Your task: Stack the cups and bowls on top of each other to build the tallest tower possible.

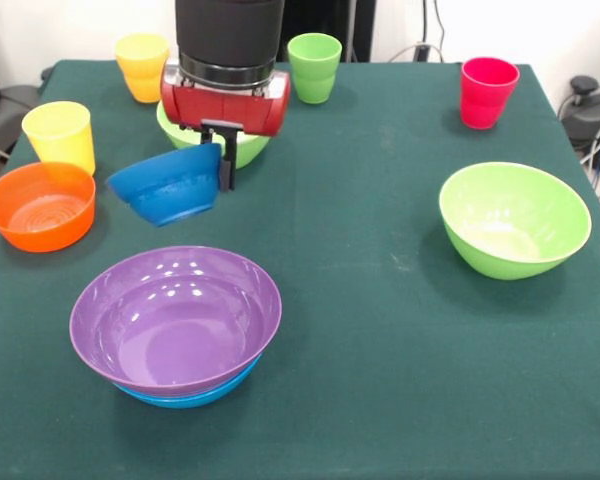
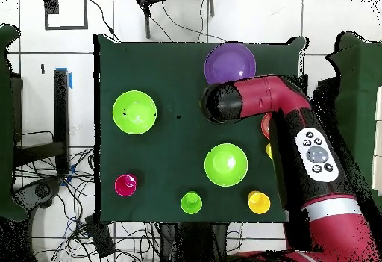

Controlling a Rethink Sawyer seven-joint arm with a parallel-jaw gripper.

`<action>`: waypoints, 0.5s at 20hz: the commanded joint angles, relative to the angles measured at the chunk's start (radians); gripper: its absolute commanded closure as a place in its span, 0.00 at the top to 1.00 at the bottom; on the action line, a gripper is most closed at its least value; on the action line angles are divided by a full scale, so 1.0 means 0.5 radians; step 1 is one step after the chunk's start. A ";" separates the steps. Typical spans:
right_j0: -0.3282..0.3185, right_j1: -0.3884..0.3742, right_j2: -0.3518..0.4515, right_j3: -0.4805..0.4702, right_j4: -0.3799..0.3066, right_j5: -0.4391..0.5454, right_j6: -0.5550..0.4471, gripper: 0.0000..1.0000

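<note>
From the front, the tool [image 1: 223, 160] hangs below the red and black arm [image 1: 227, 60] and is closed on the rim of the small blue bowl [image 1: 168, 185], which is held tilted above the green desk [image 1: 380, 300], its mouth turned up and away. Behind the tool sits a large light green bowl [image 1: 245, 148], mostly hidden by it. In the near foreground the wide purple bowl [image 1: 175, 318] rests nested inside the large blue bowl [image 1: 190, 395], of which only a curved edge shows underneath. The small orange bowl [image 1: 39, 206] stands at the left edge, with the yellow cup [image 1: 59, 136] just behind it. The orange-yellow cup [image 1: 143, 66], the light green cup [image 1: 314, 67] and the red cup [image 1: 487, 92] stand along the far side, well apart. The second large light green bowl [image 1: 513, 218] sits alone at the right. From overhead, the arm [image 2: 283, 117] reaches across the desk [image 2: 171, 72] and covers the tool and the small blue bowl. The purple bowl [image 2: 230, 63] lies near the top edge, one light green bowl [image 2: 134, 113] at the left, the other [image 2: 225, 164] near the middle. The red cup [image 2: 125, 185], light green cup [image 2: 191, 202] and a yellow cup [image 2: 259, 201] line the bottom edge.
</note>
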 commanded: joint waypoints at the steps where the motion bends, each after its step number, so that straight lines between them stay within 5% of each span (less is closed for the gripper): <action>1: 0.041 -0.006 0.129 -0.155 0.016 0.276 -0.574 0.00; 10: 0.074 0.104 0.157 -0.322 -0.039 0.274 -0.569 0.00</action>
